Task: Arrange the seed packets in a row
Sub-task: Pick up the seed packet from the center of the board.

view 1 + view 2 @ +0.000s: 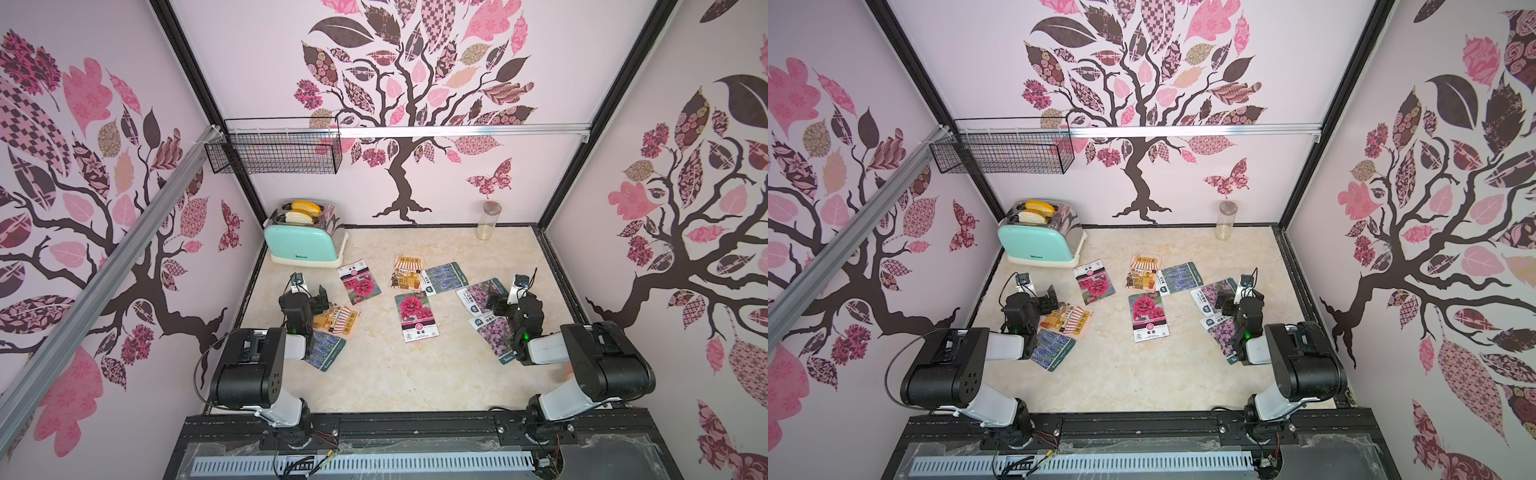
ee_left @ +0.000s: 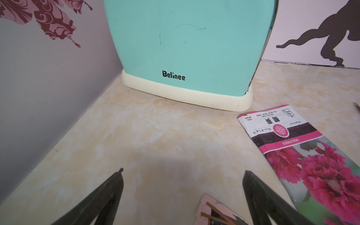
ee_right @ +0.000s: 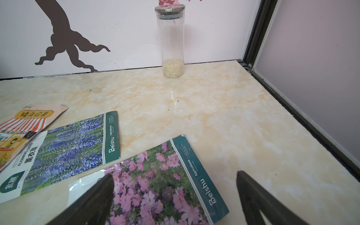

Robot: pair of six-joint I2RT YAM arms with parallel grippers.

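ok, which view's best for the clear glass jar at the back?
Right wrist: the clear lidded glass jar stands close, pale grains at its bottom plain. Both top views show it small, far back; the left wrist view misses it.

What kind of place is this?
Likely a staged robot test booth mimicking a kitchen counter: tree-decal panel walls in a black frame, a marble-look tabletop, a mint toaster and a glass jar.

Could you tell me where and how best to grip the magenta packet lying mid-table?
The magenta packet lies flat, its near short end with the white label clear of the others; probably pinch that edge, coming down from the robot's side.
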